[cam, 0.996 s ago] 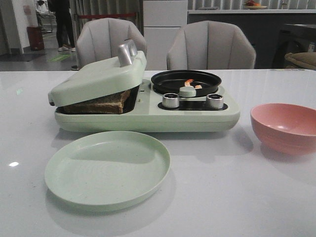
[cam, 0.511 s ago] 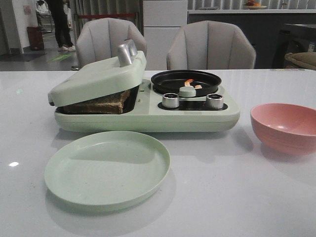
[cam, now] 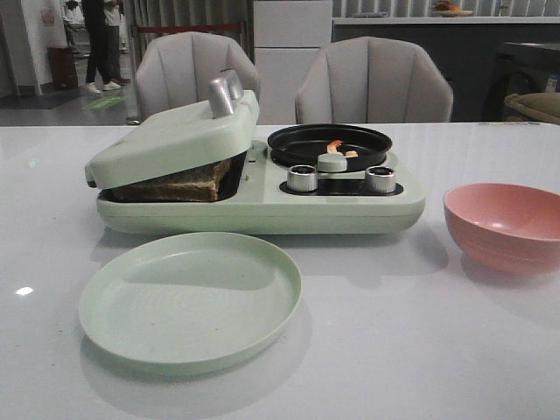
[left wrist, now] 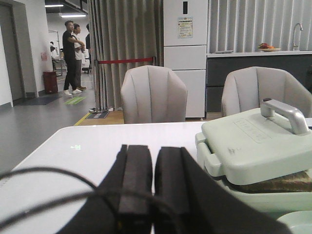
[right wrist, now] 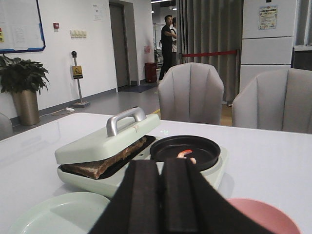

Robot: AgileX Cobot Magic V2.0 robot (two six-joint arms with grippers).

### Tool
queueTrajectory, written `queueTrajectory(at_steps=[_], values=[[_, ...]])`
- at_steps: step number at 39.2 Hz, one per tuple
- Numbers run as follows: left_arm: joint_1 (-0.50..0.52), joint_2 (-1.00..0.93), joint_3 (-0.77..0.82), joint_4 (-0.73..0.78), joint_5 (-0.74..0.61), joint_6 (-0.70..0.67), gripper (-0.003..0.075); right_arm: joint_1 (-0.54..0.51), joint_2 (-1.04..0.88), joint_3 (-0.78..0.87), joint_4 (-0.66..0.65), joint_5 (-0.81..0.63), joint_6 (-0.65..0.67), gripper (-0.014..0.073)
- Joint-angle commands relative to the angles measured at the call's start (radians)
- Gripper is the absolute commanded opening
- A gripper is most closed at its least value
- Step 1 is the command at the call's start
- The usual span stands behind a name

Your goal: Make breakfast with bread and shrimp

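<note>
The bread (cam: 175,185) lies in the pale green sandwich maker (cam: 262,210) under its half-lowered lid (cam: 175,136); it also shows in the right wrist view (right wrist: 105,163) and the left wrist view (left wrist: 278,184). The shrimp (cam: 335,146) lie in the black pan (cam: 302,142) on the maker's right side, and show in the right wrist view (right wrist: 184,153). My left gripper (left wrist: 153,148) is shut and empty, to the left of the maker. My right gripper (right wrist: 160,163) is shut and empty, in front of the maker. Neither gripper shows in the front view.
An empty pale green plate (cam: 190,297) sits in front of the maker. An empty pink bowl (cam: 503,223) stands to its right. Two silver knobs (cam: 303,178) are on the maker's front. Two grey chairs (cam: 372,83) stand behind the table.
Nothing on the table has moved. Only people in the far background have shifted.
</note>
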Motion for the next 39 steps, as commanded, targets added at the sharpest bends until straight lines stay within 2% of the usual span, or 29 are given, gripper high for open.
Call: queueTrajectory(at_steps=[1,34,39], values=[[-0.010,-0.006,0.021,-0.002,-0.080,-0.011,0.0112,-0.001,0.011,-0.027,0.001,-0.069,-0.005,0.0132],[-0.010,-0.006,0.021,-0.002,-0.080,-0.011,0.0112,-0.007,0.011,-0.023,-0.001,-0.069,-0.005,0.0132],[-0.010,-0.006,0.021,-0.002,-0.080,-0.011,0.0112,-0.046,0.008,-0.018,-0.057,-0.054,-0.004,0.0132]])
